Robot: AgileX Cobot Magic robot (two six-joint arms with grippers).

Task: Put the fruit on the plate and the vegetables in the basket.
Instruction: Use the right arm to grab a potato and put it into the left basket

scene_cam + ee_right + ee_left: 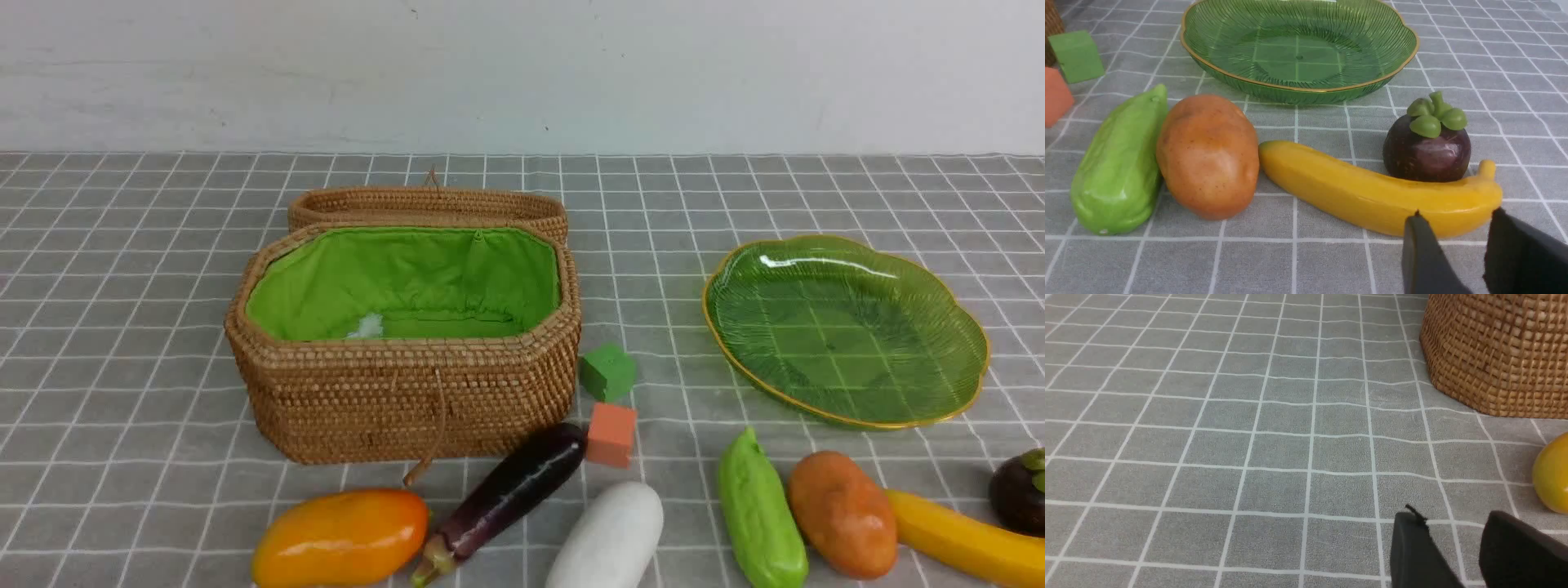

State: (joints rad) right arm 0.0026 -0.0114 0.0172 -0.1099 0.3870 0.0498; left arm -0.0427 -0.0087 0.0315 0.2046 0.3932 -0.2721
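The open basket (408, 392) with green lining stands left of centre, its lid (424, 204) behind it. The empty green plate (845, 327) lies at the right. Along the front lie the mango (339, 539), eggplant (506, 494), radish (608, 539), green pod (759, 514), potato (841, 514), banana (963, 543) and mangosteen (1020, 490). Neither gripper shows in the front view. My left gripper (1453, 522) is open and empty over bare cloth, with the mango (1553, 475) to one side. My right gripper (1453, 220) is open and empty just short of the banana (1372, 192).
A green cube (608, 371) and an orange cube (611, 434) sit just right of the basket and eggplant. A grey checked cloth (122, 327) covers the table up to a white wall. The basket's woven side (1494, 355) shows in the left wrist view.
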